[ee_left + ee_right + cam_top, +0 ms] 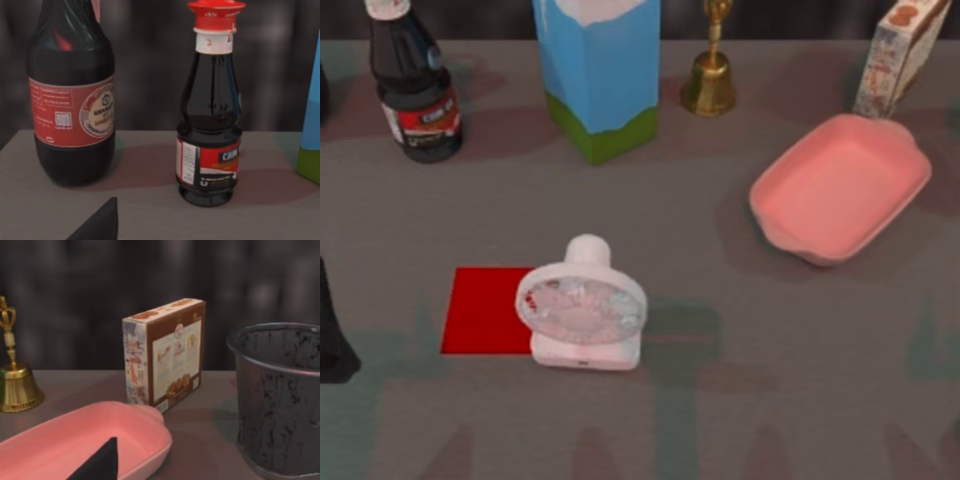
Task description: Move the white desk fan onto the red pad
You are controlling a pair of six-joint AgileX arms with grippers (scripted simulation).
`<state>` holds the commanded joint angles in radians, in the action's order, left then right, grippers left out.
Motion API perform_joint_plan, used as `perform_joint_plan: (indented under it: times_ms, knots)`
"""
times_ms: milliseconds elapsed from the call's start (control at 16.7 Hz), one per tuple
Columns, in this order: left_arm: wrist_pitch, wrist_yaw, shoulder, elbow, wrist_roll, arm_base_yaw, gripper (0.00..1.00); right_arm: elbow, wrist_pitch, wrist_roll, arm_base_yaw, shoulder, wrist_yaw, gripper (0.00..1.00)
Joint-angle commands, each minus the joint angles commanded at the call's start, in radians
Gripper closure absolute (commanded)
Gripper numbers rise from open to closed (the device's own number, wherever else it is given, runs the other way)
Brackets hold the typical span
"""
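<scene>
The white desk fan stands upright in the middle of the table, its round grille and pinkish blades facing up toward the camera and its knob-like back pointing to the far side. The red pad lies flat just left of it; the fan's face covers the pad's right edge in the top view. My left gripper is parked at the table's left edge, well clear of the fan, and shows as a dark tip in its wrist view. My right gripper is out of the top view and hangs to the near right of the pink dish.
Along the back stand a dark sauce bottle, a blue and green carton, a brass bell and a printed box. A pink baking dish sits at right. A dark metal bucket stands beyond it.
</scene>
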<state>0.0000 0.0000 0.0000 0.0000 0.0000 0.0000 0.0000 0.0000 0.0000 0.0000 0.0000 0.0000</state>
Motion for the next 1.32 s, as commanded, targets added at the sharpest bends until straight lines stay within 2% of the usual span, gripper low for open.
perform_joint_plan:
  times_ms: [240, 480, 1320]
  knots:
    - [-0.029, 0.002, 0.031, 0.029, 0.020, -0.016, 0.00, 0.000, 0.000, 0.000, 0.000, 0.000, 0.000, 0.00]
    - [-0.191, 0.004, 0.219, 0.210, 0.130, -0.095, 0.00, 0.000, 0.000, 0.000, 0.000, 0.000, 0.000, 0.00]
    - [-1.170, -0.014, 1.529, 1.386, 0.774, -0.538, 0.00, 0.000, 0.000, 0.000, 0.000, 0.000, 0.000, 0.00]
